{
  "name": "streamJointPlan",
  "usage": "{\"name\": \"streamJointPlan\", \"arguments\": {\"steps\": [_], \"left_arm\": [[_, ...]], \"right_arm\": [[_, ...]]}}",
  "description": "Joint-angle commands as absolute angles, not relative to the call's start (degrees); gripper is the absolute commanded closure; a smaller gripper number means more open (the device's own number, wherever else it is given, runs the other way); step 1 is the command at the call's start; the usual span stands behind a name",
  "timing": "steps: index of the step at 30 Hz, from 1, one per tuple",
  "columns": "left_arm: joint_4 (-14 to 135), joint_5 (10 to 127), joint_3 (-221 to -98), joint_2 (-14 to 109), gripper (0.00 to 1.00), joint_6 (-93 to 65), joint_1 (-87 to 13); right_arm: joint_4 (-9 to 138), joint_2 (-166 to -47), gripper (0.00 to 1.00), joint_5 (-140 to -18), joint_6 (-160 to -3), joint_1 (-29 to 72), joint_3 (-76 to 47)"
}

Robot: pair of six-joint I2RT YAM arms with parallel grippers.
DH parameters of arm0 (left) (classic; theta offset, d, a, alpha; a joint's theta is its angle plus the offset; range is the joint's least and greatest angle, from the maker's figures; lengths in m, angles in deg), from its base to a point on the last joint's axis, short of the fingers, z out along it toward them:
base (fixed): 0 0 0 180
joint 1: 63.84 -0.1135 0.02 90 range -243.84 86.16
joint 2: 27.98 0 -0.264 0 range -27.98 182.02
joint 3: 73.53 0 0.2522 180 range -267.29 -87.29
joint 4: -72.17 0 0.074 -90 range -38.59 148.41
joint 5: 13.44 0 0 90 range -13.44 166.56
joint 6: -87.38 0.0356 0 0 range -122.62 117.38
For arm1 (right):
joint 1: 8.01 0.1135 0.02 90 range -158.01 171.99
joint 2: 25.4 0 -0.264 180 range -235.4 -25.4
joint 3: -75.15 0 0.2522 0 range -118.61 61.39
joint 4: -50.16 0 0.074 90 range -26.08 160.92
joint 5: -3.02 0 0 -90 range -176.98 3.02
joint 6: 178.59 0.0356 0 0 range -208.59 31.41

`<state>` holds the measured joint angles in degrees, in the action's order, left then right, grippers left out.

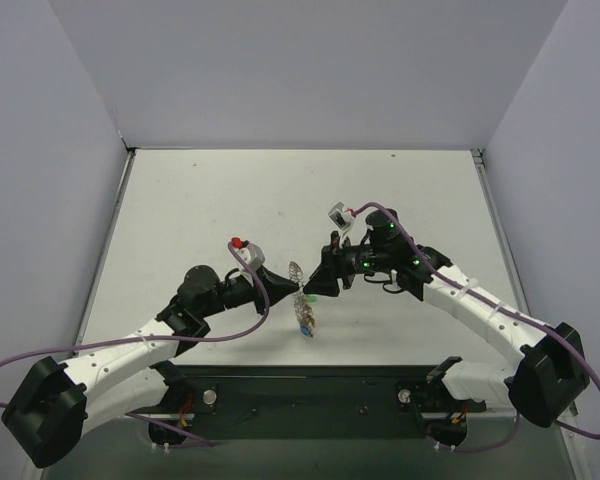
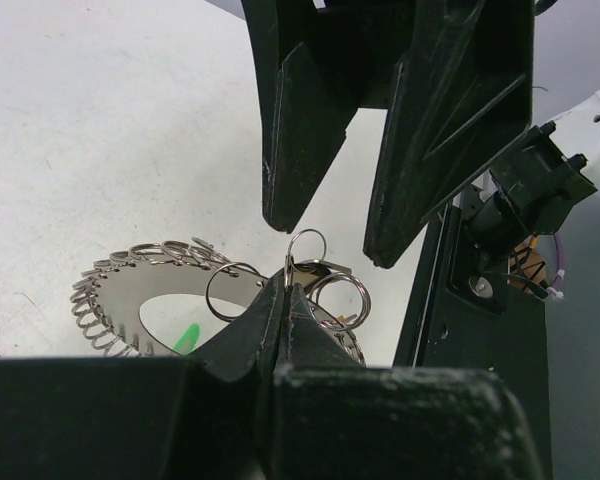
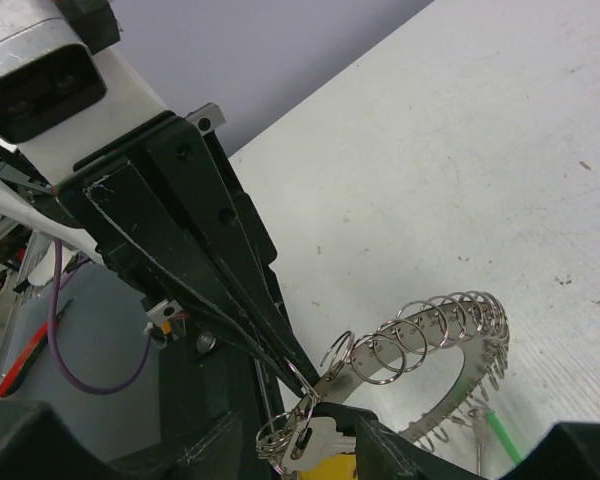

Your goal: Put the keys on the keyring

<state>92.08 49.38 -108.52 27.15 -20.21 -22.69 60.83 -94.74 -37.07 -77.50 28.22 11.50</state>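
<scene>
The left hand (image 2: 287, 292) is sitting closest in its own wrist view, its two fingers pressing tight together and pinching one small split ring on the rim of the keyring (image 2: 120, 290). The keyring is tilting up off the white surface (image 2: 100, 120), with a row of small wire loops standing around its bumpy edge and its wide centre showing hollow. At 12 o'clock from that pinch, the right hand (image 2: 330, 243) is hanging with its jaws standing apart and nothing between them, its tips just beside the pinched loop. From above, the keyring (image 1: 296, 275) is sitting at the middle of the surface, between the two hands, with the left hand reaching in from 8 o'clock and the right hand from 3 o'clock. A small cluster of keys (image 1: 306, 320) is dangling at 6 o'clock from the hoop. In the right wrist view, a silvery key with a yellow head (image 3: 315, 442) is hanging by a split ring at the bottom edge, just beside the left hand's fingertips.
</scene>
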Motion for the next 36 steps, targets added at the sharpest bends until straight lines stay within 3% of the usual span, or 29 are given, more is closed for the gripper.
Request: {"name": "streamJointPlan", "arguments": {"steps": [1, 10, 11, 29, 36], "left_arm": [[97.70, 48.62, -110.49, 26.07, 1.00, -20.29, -23.06], [97.61, 47.38, -111.28, 26.07, 1.00, -19.85, -23.23], [97.61, 47.29, -111.37, 26.16, 1.00, -19.67, -23.32], [111.40, 43.95, -108.30, 27.03, 1.00, -20.20, -23.41], [124.56, 42.46, -106.01, 29.76, 1.00, -22.31, -23.32]], "right_arm": [[60.76, -95.09, 0.52, -38.64, -78.84, 28.64, 10.42], [59.27, -97.64, 0.91, -36.53, -78.05, 28.64, 9.98], [59.00, -97.82, 1.00, -36.36, -77.87, 28.64, 9.89], [56.72, -101.69, 1.00, -31.79, -76.64, 28.64, 11.03], [54.52, -102.65, 1.00, -27.75, -76.11, 28.64, 11.47]]}}
